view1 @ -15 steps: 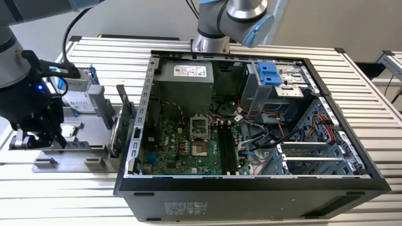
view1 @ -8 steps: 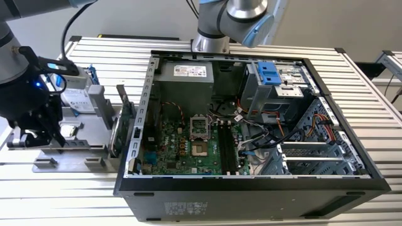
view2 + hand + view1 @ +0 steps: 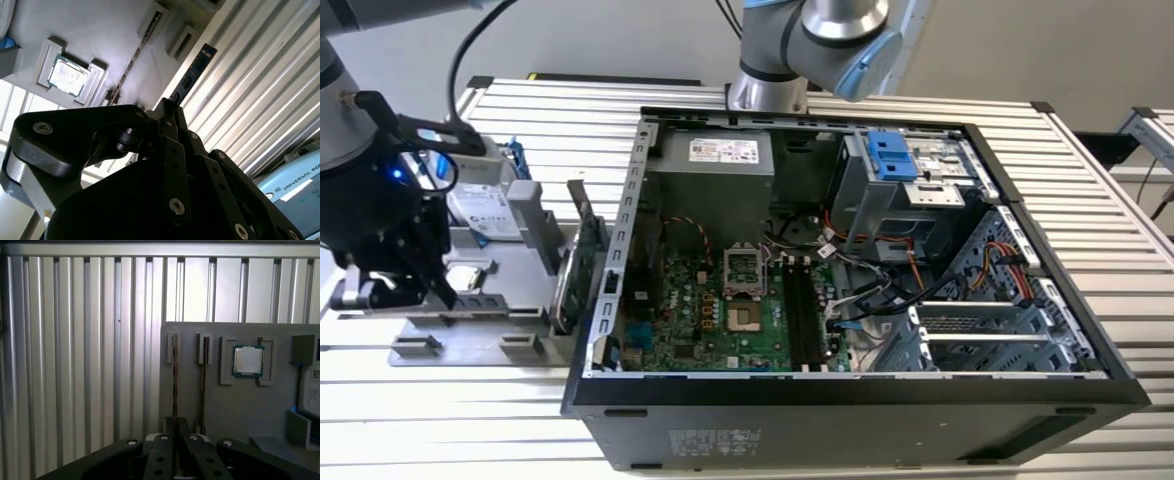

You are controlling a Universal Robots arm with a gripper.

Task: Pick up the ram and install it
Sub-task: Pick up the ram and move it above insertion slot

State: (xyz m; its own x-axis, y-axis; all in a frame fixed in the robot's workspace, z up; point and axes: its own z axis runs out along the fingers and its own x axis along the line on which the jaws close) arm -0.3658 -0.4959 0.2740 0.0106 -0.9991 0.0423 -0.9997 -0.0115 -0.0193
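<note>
The ram (image 3: 194, 70) is a thin dark stick with small black chips, seen edge-on in the first wrist view and with its chip face showing in the second. It runs out from between my black fingers. My gripper (image 3: 167, 106) is shut on the ram's near end (image 3: 174, 421). In the exterior view my gripper (image 3: 403, 290) hangs over the grey parts tray (image 3: 494, 330) at the exterior view's left. The stick is held up above the outermost slot of that tray (image 3: 220, 405). It has come clear of the slot.
A second thin stick (image 3: 203, 375) lies in the neighbouring slot, and a square processor chip (image 3: 248, 361) sits beside it. A green card (image 3: 580, 245) and a hard drive (image 3: 487, 205) stand in the tray. The open computer case (image 3: 854, 400) lies to the exterior view's right, its memory slots (image 3: 807, 310) exposed.
</note>
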